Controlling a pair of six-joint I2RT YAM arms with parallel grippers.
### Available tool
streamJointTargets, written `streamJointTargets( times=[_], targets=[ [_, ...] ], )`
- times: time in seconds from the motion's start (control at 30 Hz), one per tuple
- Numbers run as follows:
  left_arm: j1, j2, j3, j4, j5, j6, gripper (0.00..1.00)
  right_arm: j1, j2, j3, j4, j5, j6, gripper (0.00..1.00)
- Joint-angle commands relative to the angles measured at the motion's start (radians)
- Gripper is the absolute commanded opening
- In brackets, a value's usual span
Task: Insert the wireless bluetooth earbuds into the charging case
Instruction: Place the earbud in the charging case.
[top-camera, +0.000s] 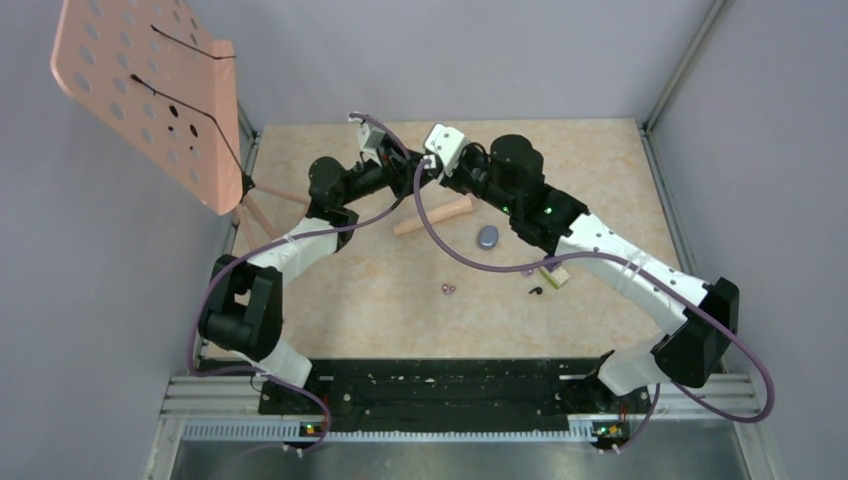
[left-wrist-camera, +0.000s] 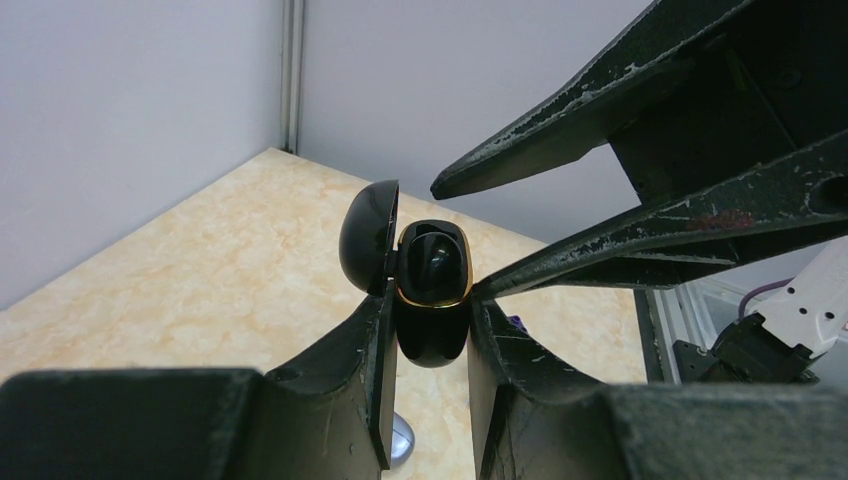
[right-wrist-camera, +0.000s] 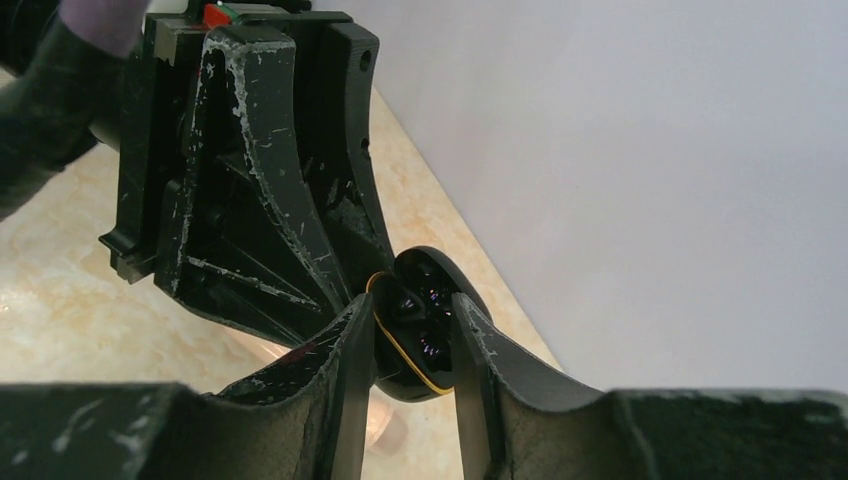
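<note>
the left claw (left-wrist-camera: 430, 305) is closed partway on the charging case (left-wrist-camera: 432, 335), a glossy black shell with a gold rim, with one finger pressed to each side of its body. the case is held up off the desk (top-camera: 340, 300), over its far middle. its lid (left-wrist-camera: 365, 235) stands open to the left in the left wrist view.

the right claw (right-wrist-camera: 410, 312) faces it from the opposite side. its fingers stand apart at the case's open side, one tip by the rim and the other clear of it. in the left wrist view one right fingertip touches the rim's right edge and the other sits just above the open mouth. inside the case are dark glossy rounded shapes (right-wrist-camera: 430, 347), too dark to tell for certain as earbuds.

on the desk, nearer the arm bases, two pinkish earbuds (top-camera: 447, 288) lie close together near the middle. a black earbud (top-camera: 536, 291) lies to their right, just beside a purple-and-cream block (top-camera: 553, 276). farther back, a grey-blue oval (top-camera: 488, 236) and a slanting peach rod (top-camera: 435, 215) lie just on the near side of the two claws. a pink perforated board (top-camera: 140, 90) stands tilted at the far left.
</note>
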Motion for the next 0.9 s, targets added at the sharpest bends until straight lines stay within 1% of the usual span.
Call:
streamJointTargets(
  times=[0.0,0.1,0.2,0.27,0.37,0.43,0.47,0.53,0.6,0.77,0.87],
  targets=[
    [0.005,-0.035,0.002,0.081,0.001,0.014,0.0,0.004,-0.01,0.069,-0.064,-0.027,0.049,0.35],
    [0.003,-0.032,0.001,0.076,0.005,0.021,0.0,-0.02,-0.001,0.135,-0.113,-0.055,0.123,0.4],
    [0.004,-0.028,0.001,0.07,0.005,0.022,0.0,-0.058,0.019,0.259,-0.203,-0.115,0.236,0.43],
    [0.005,-0.027,0.004,0.066,0.004,0.02,0.0,-0.08,0.035,0.363,-0.27,-0.16,0.291,0.48],
    [0.004,-0.022,0.007,0.063,0.005,0.017,0.0,-0.109,0.059,0.472,-0.363,-0.209,0.343,0.54],
    [0.004,-0.02,0.007,0.059,0.005,0.016,0.0,-0.13,0.077,0.521,-0.427,-0.235,0.366,0.55],
    [0.003,-0.019,0.007,0.059,0.004,0.015,0.0,-0.141,0.084,0.534,-0.453,-0.253,0.368,0.53],
    [0.004,-0.02,0.005,0.056,0.001,0.013,0.0,-0.156,0.096,0.532,-0.498,-0.295,0.347,0.44],
    [0.004,-0.021,0.005,0.056,0.0,0.012,0.0,-0.163,0.109,0.526,-0.534,-0.323,0.332,0.38],
    [0.005,-0.027,0.005,0.043,0.026,0.034,0.0,-0.173,0.15,0.529,-0.608,-0.377,0.329,0.29],
    [0.011,-0.036,-0.005,0.033,0.053,0.07,0.0,-0.182,0.143,0.512,-0.62,-0.414,0.305,0.28]
  ],
)
